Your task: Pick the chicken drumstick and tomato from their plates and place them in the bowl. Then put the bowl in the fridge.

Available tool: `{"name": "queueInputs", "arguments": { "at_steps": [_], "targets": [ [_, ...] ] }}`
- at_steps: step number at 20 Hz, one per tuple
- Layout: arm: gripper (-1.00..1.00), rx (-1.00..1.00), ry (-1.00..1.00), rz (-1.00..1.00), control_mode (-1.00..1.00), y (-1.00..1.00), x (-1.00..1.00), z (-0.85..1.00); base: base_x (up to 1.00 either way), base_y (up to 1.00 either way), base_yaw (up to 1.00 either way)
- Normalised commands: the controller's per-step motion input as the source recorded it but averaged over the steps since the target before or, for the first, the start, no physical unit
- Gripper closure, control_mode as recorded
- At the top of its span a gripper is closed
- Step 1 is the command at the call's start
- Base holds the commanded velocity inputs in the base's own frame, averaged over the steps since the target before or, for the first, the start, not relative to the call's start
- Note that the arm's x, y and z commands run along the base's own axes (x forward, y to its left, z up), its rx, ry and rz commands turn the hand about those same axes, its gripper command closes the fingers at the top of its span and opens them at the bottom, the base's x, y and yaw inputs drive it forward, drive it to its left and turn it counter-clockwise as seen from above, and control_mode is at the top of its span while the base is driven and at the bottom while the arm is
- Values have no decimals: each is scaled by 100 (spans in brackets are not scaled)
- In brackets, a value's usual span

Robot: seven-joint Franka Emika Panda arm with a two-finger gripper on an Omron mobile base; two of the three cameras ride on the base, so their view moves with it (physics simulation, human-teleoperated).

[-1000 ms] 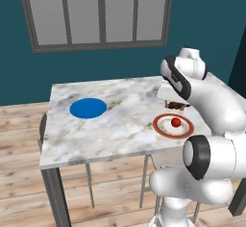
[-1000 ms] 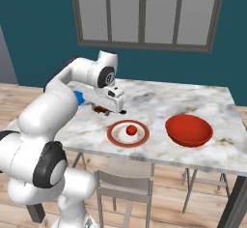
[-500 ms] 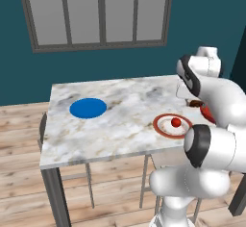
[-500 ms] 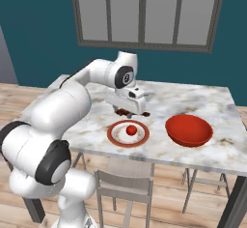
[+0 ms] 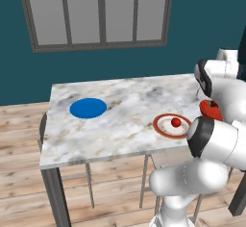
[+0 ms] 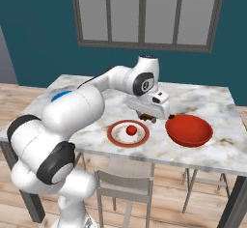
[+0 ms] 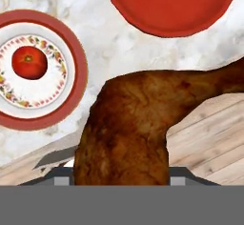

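**Carrying the drumstick at the table's near edge**

Hanging well above the marble table (image 6: 212,147), the gripper (image 6: 147,117) is pinched on the chicken drumstick (image 7: 128,124). In the hand view the meat bulks large in the foreground, with a finger tip showing on each side, and its thin bone end runs off toward the right edge. From the right base view only a dark scrap of it peeks out under the hand, and the jaws cannot be made out there.

Below the drumstick lies the table's near edge, with wooden floor (image 7: 209,138) beyond it. Just past that, the white plate with the red-brown rim (image 6: 116,136) holds the tomato (image 6: 130,130) at its middle, the plate sitting close to the near edge. Beside it to the right, apart from it, stands the red bowl (image 6: 188,129); the hand view cuts off its far side, and in the left base view the arm covers most of it (image 5: 209,108).

Farther off, bare marble stretches across the middle of the table. The blue plate (image 5: 88,107) lies well apart near the left end, almost entirely hidden behind the arm in the right base view.
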Motion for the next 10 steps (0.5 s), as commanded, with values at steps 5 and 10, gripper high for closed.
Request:
{"name": "queueInputs", "arguments": {
  "at_steps": [5, 10],
  "targets": [
    [100, 0, -8, 5, -100, -72, 11, -8, 0, 0, 0],
    [100, 1, -11, 12, -100, -50, 39, -13, 0, 0, 0]
  ]
}}
